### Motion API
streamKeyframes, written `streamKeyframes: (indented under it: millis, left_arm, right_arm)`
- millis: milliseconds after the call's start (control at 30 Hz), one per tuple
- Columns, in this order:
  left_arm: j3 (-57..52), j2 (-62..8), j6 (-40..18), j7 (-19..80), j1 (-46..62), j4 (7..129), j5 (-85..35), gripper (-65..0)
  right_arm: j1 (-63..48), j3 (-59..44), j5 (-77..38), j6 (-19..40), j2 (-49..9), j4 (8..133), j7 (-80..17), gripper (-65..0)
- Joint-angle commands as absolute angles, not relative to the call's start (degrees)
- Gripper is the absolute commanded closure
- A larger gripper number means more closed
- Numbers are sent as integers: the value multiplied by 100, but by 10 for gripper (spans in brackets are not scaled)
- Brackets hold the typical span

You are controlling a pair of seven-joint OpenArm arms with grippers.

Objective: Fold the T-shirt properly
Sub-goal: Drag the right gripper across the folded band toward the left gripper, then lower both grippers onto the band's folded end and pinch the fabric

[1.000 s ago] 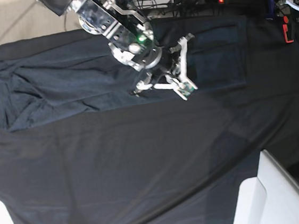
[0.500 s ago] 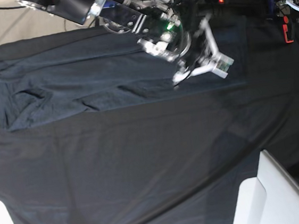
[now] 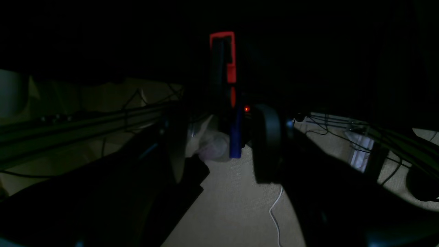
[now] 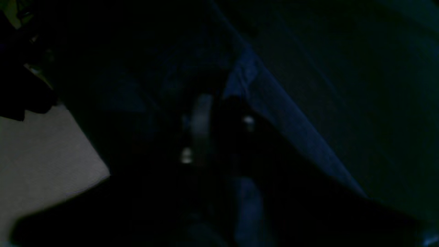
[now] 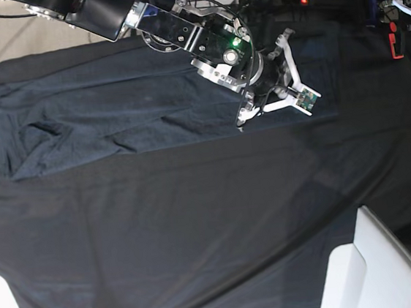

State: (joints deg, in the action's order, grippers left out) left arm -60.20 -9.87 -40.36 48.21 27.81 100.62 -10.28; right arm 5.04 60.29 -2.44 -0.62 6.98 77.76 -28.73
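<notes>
A dark navy T-shirt [image 5: 135,110] lies folded into a long band across the far side of a black tablecloth [image 5: 199,228]. The right gripper [image 5: 294,71] hangs over the shirt's right end, jaws apart. The left gripper [image 3: 219,147], off the table, is open and empty.

The base view is showing even overhead light, sharp and free of glare, though dark cloth is swallowing detail. Both wrist views are running heavily underexposed, with only pale floor patches catching light. The right wrist picture is looking soft, possibly smeared by motion.
</notes>
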Motion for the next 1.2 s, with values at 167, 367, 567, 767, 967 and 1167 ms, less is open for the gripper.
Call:
streamKeyframes:
  millis: [167, 367, 567, 767, 967, 1167]
  left_arm:
    - [-5938, -1068, -4000, 4752, 2809, 10141, -1042, -290]
    - [-5349, -936, -4000, 4787, 2791, 10255, -1165, -298]
    - [-4901, -664, -4000, 4796, 2466, 10114, -1833, -327]
    - [-4347, -681, -4000, 4760, 1815, 8796, -2123, -499]
    - [-3908, -910, -4000, 4743, 1420, 8040, -2404, -568]
    - [-3855, -919, -4000, 4365, 1200, 7433, -2396, -566]
  right_arm:
    - [593, 6316, -242, -66, 804, 8558, -2721, -588]
    - [295, 5578, -233, -66, 479, 9086, -2747, -576]
    - [-338, 4330, -242, -66, 22, 9121, -2730, -572]
    - [-760, 3864, -242, -66, -382, 9147, -2721, -572]
    - [-927, 3855, -242, -66, -637, 9147, -2721, -572]
    - [-1007, 3855, -242, -66, -673, 9147, -2721, -572]
